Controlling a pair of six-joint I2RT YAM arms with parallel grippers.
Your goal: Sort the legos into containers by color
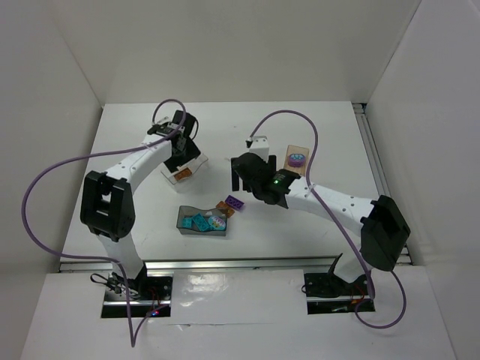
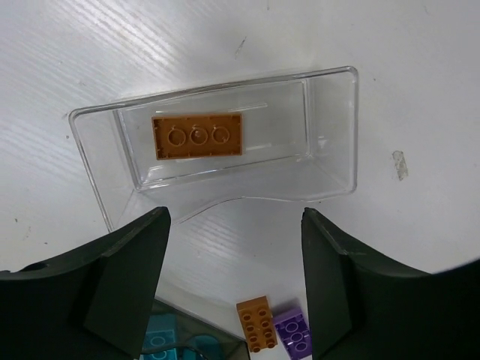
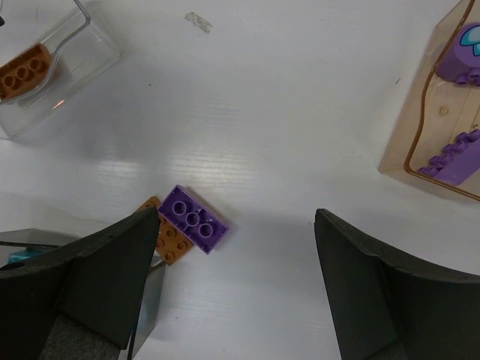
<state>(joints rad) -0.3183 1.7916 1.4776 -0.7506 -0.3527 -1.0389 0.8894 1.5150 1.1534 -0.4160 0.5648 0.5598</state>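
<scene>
My left gripper [image 2: 234, 247] is open and empty above the clear tray [image 2: 330, 142], which holds one orange brick [image 2: 198, 136]. My right gripper [image 3: 236, 259] is open and empty over the table, just right of a purple brick [image 3: 193, 219] lying upside down against an orange brick [image 3: 171, 238]. The same pair shows in the top view as the purple brick [image 1: 236, 203] and the orange brick [image 1: 223, 206], and in the left wrist view [image 2: 292, 333]. The dark-grey tray [image 1: 201, 222] holds teal bricks [image 1: 199, 222]. The tan tray [image 3: 420, 142] holds purple pieces [image 3: 459, 60].
White walls stand round the table. The tan tray [image 1: 295, 159] lies at the back right, the clear tray [image 1: 184, 168] at the back left, the grey tray at the front middle. Purple cables loop off both arms.
</scene>
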